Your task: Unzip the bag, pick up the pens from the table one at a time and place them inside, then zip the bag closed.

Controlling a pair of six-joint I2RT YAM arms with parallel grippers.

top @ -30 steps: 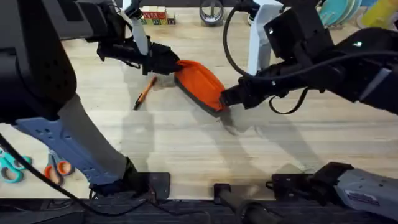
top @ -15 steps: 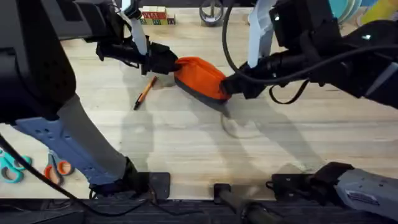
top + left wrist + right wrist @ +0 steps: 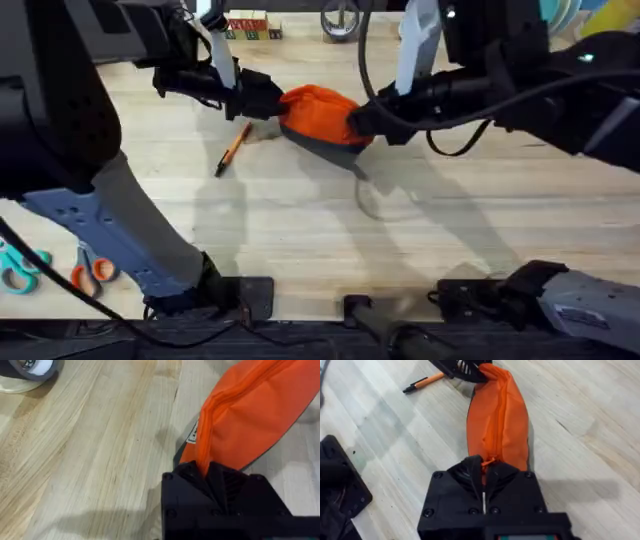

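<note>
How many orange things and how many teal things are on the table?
Orange: 3, the bag, the pen and the orange-handled scissors
Teal: 2, the teal-handled scissors and the stack of teal dishes
Total: 5

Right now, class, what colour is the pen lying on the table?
Orange with a dark tip; the pen shows best in the right wrist view.

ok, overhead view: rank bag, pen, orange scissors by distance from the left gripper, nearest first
1. Bag: its end is pinched in the left gripper, just to the gripper's right.
2. Pen: on the table a little in front of the gripper, toward the arm bases.
3. Orange scissors: farthest, at the near left edge of the table.
</note>
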